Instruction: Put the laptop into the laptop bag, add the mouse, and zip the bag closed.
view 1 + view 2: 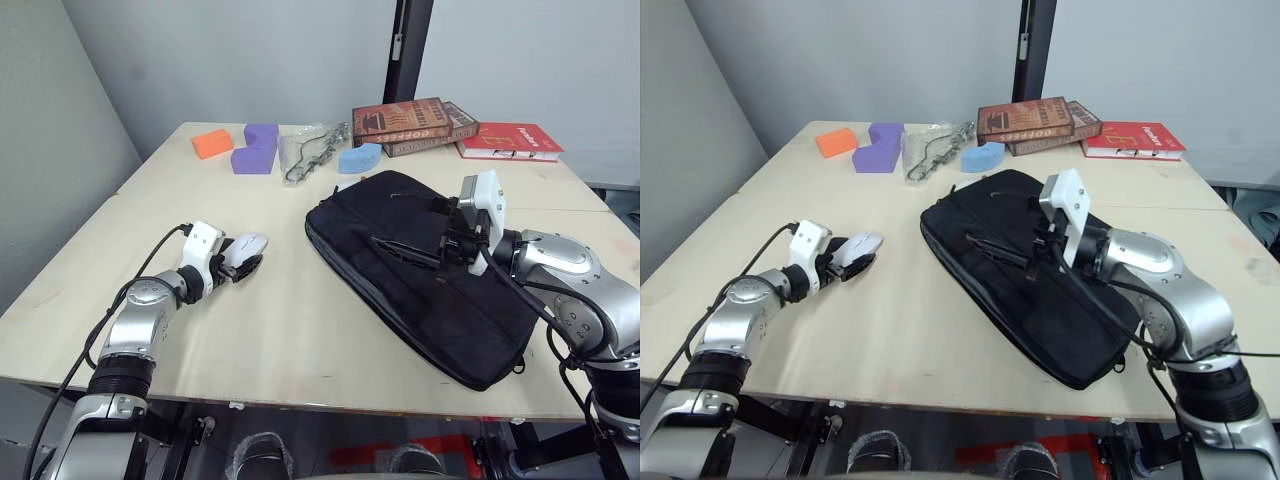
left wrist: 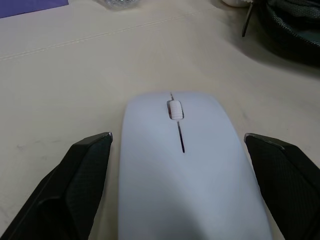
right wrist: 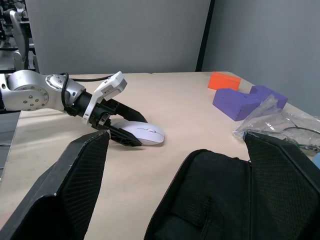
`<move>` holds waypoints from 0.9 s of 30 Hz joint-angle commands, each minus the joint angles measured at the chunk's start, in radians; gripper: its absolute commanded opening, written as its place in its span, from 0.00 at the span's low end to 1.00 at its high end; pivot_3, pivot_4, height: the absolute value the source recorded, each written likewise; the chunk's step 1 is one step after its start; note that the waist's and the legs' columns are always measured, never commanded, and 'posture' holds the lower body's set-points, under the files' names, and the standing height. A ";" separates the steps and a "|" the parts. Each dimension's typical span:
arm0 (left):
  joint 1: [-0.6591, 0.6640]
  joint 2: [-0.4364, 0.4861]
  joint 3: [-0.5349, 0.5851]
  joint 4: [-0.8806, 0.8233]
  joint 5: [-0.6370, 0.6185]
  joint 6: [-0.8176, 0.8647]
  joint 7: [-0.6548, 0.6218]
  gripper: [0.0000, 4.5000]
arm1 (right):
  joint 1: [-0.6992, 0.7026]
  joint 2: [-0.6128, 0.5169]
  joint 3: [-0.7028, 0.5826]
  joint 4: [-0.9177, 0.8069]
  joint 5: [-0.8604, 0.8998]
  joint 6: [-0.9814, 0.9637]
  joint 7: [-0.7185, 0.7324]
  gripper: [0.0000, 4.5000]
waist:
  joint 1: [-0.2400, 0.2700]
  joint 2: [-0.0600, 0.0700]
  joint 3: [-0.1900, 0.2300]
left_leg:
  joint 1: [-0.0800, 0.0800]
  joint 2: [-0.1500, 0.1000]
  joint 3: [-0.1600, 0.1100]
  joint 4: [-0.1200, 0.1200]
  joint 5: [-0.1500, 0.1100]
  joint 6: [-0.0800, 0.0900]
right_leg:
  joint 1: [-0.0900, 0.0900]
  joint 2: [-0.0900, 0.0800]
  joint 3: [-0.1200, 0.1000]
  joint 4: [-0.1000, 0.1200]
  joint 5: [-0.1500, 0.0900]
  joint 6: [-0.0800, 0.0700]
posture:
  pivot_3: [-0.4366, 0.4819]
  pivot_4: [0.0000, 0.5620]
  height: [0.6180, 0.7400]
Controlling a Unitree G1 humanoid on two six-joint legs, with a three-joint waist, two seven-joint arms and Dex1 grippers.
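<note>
The mouse (image 1: 247,246) lies flat on the tabletop (image 1: 300,330), well to the left of the laptop bag (image 1: 420,275). The left gripper (image 1: 244,262) is right at the mouse, with its jaws wide open, one on each side, not squeezing it. The mouse looks small, light and hard. Its white top is smooth and shiny, so it may slip. I think the best place to hold it is by its two long sides, low down near the tabletop. The laptop bag is soft black cloth and looks floppy. The right gripper (image 1: 455,245) is over the top of the laptop bag, jaws open wide, holding nothing.
</note>
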 commanded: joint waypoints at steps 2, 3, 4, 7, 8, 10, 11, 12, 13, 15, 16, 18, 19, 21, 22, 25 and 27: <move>0.005 -0.005 0.010 -0.020 0.000 -0.016 0.004 0.87 | 0.003 -0.009 -0.041 -0.017 0.016 -0.008 -0.006 1.00 | 0.000 0.000 0.000 | 0.000 0.000 0.000 0.000 0.000 0.000 | 0.000 0.000 0.000 0.000 0.000 0.000 | 0.48 0.27 0.95; 0.011 -0.003 0.016 -0.034 -0.003 -0.008 0.006 0.80 | 0.001 -0.008 -0.039 -0.016 0.018 -0.007 -0.005 1.00 | 0.000 0.000 0.000 | 0.000 0.000 0.000 0.000 0.000 0.000 | 0.000 0.000 0.000 0.000 0.000 0.000 | 0.48 0.27 0.95; 0.018 0.000 0.022 -0.050 -0.009 0.004 0.006 0.74 | -0.001 -0.007 -0.035 -0.015 0.020 -0.007 -0.002 1.00 | 0.000 0.000 0.000 | 0.000 0.000 0.000 0.000 0.000 0.000 | 0.000 0.000 0.000 -0.001 0.000 0.000 | 0.48 0.27 0.95; 0.044 0.017 0.039 -0.090 -0.021 0.024 -0.001 0.64 | -0.008 -0.005 -0.022 -0.010 0.014 -0.013 0.004 1.00 | -0.002 0.000 0.000 | 0.000 0.000 0.000 -0.001 0.000 0.000 | 0.000 0.000 0.000 -0.001 0.000 0.000 | 0.48 0.27 0.95; 0.049 0.020 0.042 -0.095 -0.023 0.025 -0.002 0.64 | -0.009 -0.004 -0.021 -0.009 0.012 -0.015 0.006 1.00 | -0.002 0.000 0.000 | 0.000 0.000 0.000 -0.001 0.000 0.000 | 0.000 0.000 0.000 -0.001 0.000 0.000 | 0.48 0.27 0.95; 0.057 0.020 0.048 -0.097 -0.024 0.017 0.004 0.64 | -0.003 -0.001 -0.019 -0.006 0.008 -0.021 0.008 1.00 | -0.002 0.000 0.000 | 0.000 0.000 0.000 -0.002 0.000 0.000 | 0.000 0.000 0.000 -0.001 0.000 0.000 | 0.48 0.27 0.95; 0.059 0.020 0.054 -0.109 -0.035 0.022 -0.001 0.64 | -0.002 0.001 -0.016 -0.005 0.005 -0.021 0.007 1.00 | -0.002 0.000 0.000 | 0.000 0.000 0.000 -0.002 0.000 0.000 | 0.000 0.000 0.000 -0.001 0.000 0.000 | 0.48 0.27 0.95; 0.061 0.021 0.060 -0.126 -0.049 0.032 -0.010 0.64 | -0.003 0.003 -0.013 -0.006 0.007 -0.019 0.006 1.00 | -0.002 0.000 0.000 | 0.000 0.000 0.000 -0.002 0.000 0.000 | 0.000 0.000 0.000 -0.001 0.000 0.000 | 0.48 0.27 0.95; 0.062 0.022 0.064 -0.138 -0.060 0.039 -0.016 0.64 | -0.004 0.005 -0.012 -0.008 0.008 -0.017 0.005 1.00 | -0.002 0.000 0.000 | 0.000 0.000 0.000 -0.002 0.000 0.000 | 0.000 0.000 0.000 -0.001 0.000 0.000 | 0.48 0.27 0.95; 0.063 0.025 0.073 -0.157 -0.071 0.043 -0.019 0.64 | -0.009 0.009 -0.013 -0.011 0.016 -0.010 0.003 1.00 | 0.000 0.000 0.000 | 0.000 0.000 0.000 -0.002 0.000 0.000 | 0.000 0.000 0.000 -0.001 0.000 0.000 | 0.48 0.27 0.95; 0.067 0.028 0.084 -0.168 -0.077 0.038 -0.021 0.64 | -0.011 0.009 -0.011 -0.010 0.017 -0.011 0.006 1.00 | 0.000 0.000 0.000 | 0.000 0.000 0.000 -0.002 0.000 0.000 | 0.000 0.000 0.000 -0.001 0.000 0.000 | 0.48 0.27 0.95; 0.071 0.049 0.103 -0.194 -0.093 0.049 -0.033 0.64 | -0.016 0.006 -0.007 -0.010 0.023 -0.007 0.017 1.00 | -0.001 0.000 0.000 | 0.000 0.000 0.000 -0.002 0.000 0.000 | 0.000 0.000 0.000 -0.002 0.000 0.000 | 0.48 0.27 0.95; 0.074 0.066 0.101 -0.204 -0.088 0.049 -0.044 0.64 | -0.007 0.002 -0.001 -0.012 0.022 -0.006 0.026 1.00 | -0.002 0.000 0.000 | 0.000 0.000 0.000 -0.002 0.000 0.000 | 0.000 0.000 0.000 -0.002 0.000 0.000 | 0.48 0.27 0.95; 0.075 0.095 0.104 -0.231 -0.105 0.076 -0.073 0.64 | 0.020 -0.018 0.019 -0.029 0.016 0.004 0.050 1.00 | -0.003 0.000 0.000 | 0.000 0.000 0.000 -0.003 0.000 0.000 | -0.001 0.000 0.000 -0.002 -0.001 0.001 | 0.48 0.27 0.95; 0.075 0.104 0.105 -0.240 -0.113 0.084 -0.082 0.64 | 0.029 -0.027 0.027 -0.037 0.013 0.008 0.059 1.00 | -0.003 0.000 0.000 | 0.000 0.000 0.000 -0.003 0.000 0.000 | -0.001 0.000 -0.001 -0.002 -0.001 0.001 | 0.48 0.27 0.95; 0.065 0.135 0.103 -0.274 -0.132 0.110 -0.110 0.64 | 0.074 -0.073 0.081 -0.053 -0.050 -0.037 0.120 1.00 | 0.000 0.000 0.000 | 0.000 0.000 0.000 -0.004 0.000 -0.001 | -0.001 0.000 -0.001 -0.003 -0.001 0.001 | 0.48 0.27 0.95; 0.061 0.151 0.102 -0.299 -0.142 0.125 -0.127 0.64 | 0.089 -0.087 0.106 -0.050 -0.091 -0.070 0.137 1.00 | 0.000 0.000 0.000 | 0.000 0.000 0.000 -0.005 0.000 -0.001 | 0.000 0.000 -0.001 -0.004 -0.001 0.001 | 0.48 0.27 0.95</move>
